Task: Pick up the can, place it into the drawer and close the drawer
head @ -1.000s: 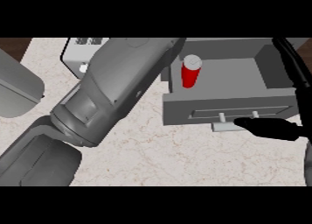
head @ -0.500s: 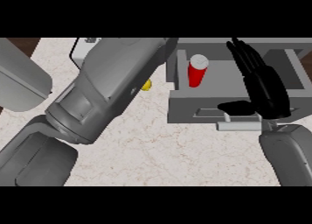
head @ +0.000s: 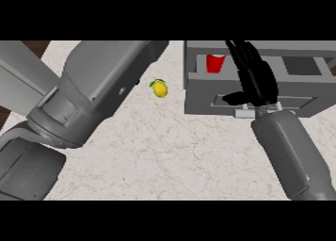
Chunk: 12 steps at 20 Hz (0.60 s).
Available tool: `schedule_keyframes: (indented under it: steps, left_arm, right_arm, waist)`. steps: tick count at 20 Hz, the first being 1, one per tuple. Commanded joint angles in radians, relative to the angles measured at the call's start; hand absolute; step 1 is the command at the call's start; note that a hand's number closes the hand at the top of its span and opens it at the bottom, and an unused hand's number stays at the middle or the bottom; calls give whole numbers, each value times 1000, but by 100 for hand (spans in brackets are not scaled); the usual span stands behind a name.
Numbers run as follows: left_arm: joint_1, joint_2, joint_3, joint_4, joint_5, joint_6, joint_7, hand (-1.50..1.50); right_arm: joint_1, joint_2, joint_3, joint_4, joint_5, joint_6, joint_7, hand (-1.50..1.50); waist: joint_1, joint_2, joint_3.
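A broad grey left forearm (head: 94,94) fills the left half of the frame, running from the lower left corner up toward the top centre; its hand lies past the top of the view and cannot be seen. Just right of that arm, in the upper middle of the frame, a small yellow lemon with a green leaf (head: 159,88) lies on the pale marbled counter top (head: 177,155), apart from everything else. Further right, in the upper right of the frame, sits an open grey box-shaped drawer (head: 205,96). The red cylindrical can (head: 215,63) stands upright inside the drawer, in its left front part near the top edge of the view. The black right hand (head: 257,82) is just right of the can and not touching it: its fingers are straight and pressed together, stretched over the drawer's middle, and its thumb (head: 236,98) lies against the drawer's front panel beside the pale handle (head: 248,109). The grey right forearm (head: 295,155) comes up from the lower right.
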Motion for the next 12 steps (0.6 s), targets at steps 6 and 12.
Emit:
schedule_keyframes:
  steps: [6,12]
  left_arm:
    - [60,66,-17,-99,-32,-21,75,-150]
    - [129,137,-16,-188,-34,-71,116,-150]
  right_arm:
    - [-241,22,-106,375,73,-243,-14,-150]
    - [-376,14,-146,540,88,-322,-35,-150]
  waist:
    - [33,0,0]
    - [46,3,0]
